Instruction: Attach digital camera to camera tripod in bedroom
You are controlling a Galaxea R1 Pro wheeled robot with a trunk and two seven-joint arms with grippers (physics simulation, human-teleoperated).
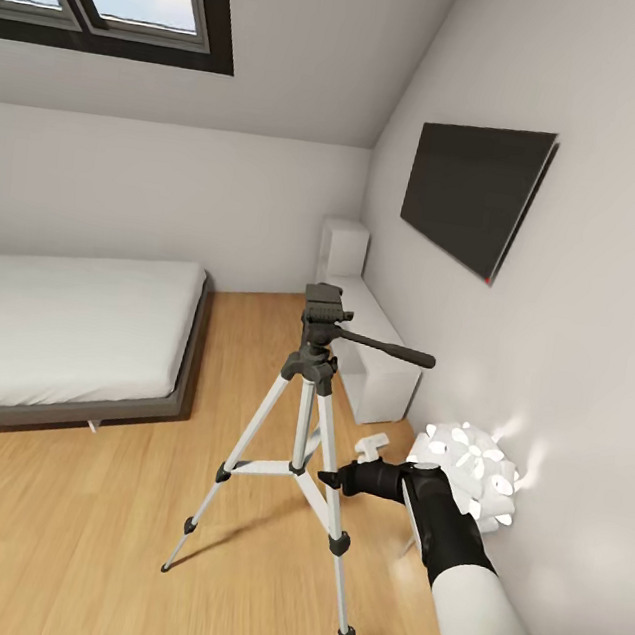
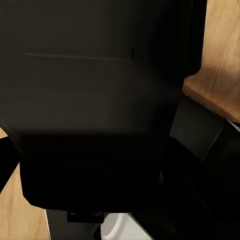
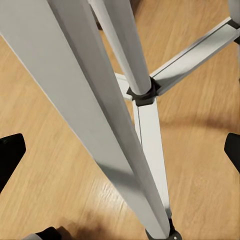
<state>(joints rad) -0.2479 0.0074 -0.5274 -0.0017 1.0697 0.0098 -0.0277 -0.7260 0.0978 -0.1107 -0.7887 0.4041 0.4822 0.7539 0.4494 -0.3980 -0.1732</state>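
The camera tripod (image 1: 312, 372) stands on the wood floor in the middle of the bedroom, its black head (image 1: 324, 310) bare and the pan handle (image 1: 389, 349) pointing right. My right gripper (image 1: 332, 478) reaches in from the right, level with the tripod's lower braces. In the right wrist view the gripper (image 3: 121, 152) is open, its black fingertips (image 3: 10, 155) wide apart on either side of a silver-white leg (image 3: 100, 115). A large black boxy shape (image 2: 95, 100) sits close against the left wrist lens. I cannot tell whether it is the digital camera or what the left gripper's state is.
A low grey platform bed (image 1: 64, 322) lies at the left. On the right wall hangs a dark screen (image 1: 476, 193), with a white bench (image 1: 382, 362) below it and a white petal-shaped lamp (image 1: 473, 466) beside my right arm. A small white object (image 1: 372, 449) lies on the floor.
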